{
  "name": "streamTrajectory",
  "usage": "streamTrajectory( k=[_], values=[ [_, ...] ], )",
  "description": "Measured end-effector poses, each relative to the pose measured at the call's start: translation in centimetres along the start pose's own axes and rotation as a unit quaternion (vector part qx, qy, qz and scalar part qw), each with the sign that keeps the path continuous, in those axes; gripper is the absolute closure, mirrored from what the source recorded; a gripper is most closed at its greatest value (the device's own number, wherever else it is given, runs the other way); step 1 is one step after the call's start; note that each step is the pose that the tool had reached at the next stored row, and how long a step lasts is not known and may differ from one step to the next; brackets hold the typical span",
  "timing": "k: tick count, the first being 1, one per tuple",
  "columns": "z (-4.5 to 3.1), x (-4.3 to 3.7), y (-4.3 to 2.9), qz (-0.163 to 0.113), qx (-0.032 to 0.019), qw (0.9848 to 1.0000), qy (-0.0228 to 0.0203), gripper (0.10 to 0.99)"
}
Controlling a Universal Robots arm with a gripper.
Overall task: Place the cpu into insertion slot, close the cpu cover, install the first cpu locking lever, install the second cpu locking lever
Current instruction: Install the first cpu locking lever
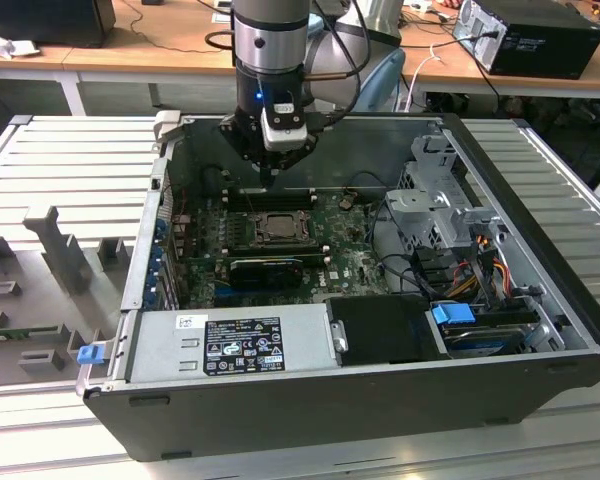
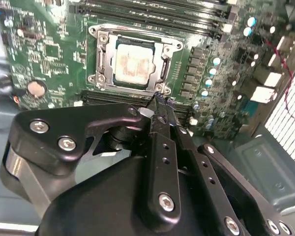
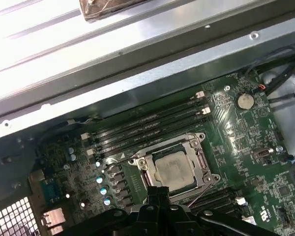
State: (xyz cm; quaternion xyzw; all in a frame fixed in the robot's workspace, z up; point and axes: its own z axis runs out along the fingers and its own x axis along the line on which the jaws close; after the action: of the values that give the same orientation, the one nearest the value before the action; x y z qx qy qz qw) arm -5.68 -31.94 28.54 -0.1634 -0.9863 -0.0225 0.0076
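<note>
Room: light wooden desks (image 1: 180,50) run across the top of the exterior view.
Table: grey ribbed metal table (image 1: 70,160), spread across the frame under the computer.
Case: black open tower case (image 1: 330,410) lying on its side, centre frame.
Arm: grey and black robot arm (image 1: 270,40), coming down from top centre.
Power supply: grey metal box (image 1: 300,335), lower centre; its black-and-white label (image 1: 242,345) carries print too small to read.
Board: green circuit board (image 1: 350,265), flat on the case floor.
Claw: black gripper (image 1: 271,182) (image 2: 160,101) (image 3: 157,191), thin fingertips clenched together with nothing seen between them, poised over the long black memory slots (image 1: 265,200), near the socket but apart from it.
Cover: thin silver frame plate (image 2: 104,59), lying flat around the chip.
Slot: dark square socket (image 2: 137,41), centre of the board.
Chip: small square cpu (image 1: 278,227) (image 2: 132,64) (image 3: 173,170), seated in the socket, lying flat, silvery face up with a tan patch, edges parallel to the frame; being square, it has no long axis.
</note>
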Motion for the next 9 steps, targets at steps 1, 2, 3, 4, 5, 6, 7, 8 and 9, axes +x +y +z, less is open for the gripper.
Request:
streamTrajectory(
  k=[1, 2, 3, 4, 5, 6, 7, 8, 9],
  values=[
    [0.03, 0.00, 0.00, -0.031, 0.0006, 0.9995, 0.0013, 0.980],
    [0.04, 0.00, 0.00, -0.047, 0.0010, 0.9989, 0.0020, 0.980],
    [0.04, 0.00, 0.00, -0.062, 0.0013, 0.9981, 0.0026, 0.980],
    [0.04, 0.00, 0.00, -0.078, 0.0017, 0.9970, 0.0033, 0.980],
    [0.05, 0.00, 0.00, -0.092, 0.0020, 0.9958, 0.0038, 0.980],
    [0.04, 0.00, 0.00, -0.097, 0.0021, 0.9953, 0.0041, 0.980],
    [0.04, 0.00, 0.00, -0.102, 0.0022, 0.9948, 0.0043, 0.980],
    [0.05, 0.00, 0.00, -0.113, 0.0025, 0.9936, 0.0047, 0.980],
    [0.06, 0.00, 0.00, -0.123, 0.0027, 0.9924, 0.0052, 0.980]
  ],
)
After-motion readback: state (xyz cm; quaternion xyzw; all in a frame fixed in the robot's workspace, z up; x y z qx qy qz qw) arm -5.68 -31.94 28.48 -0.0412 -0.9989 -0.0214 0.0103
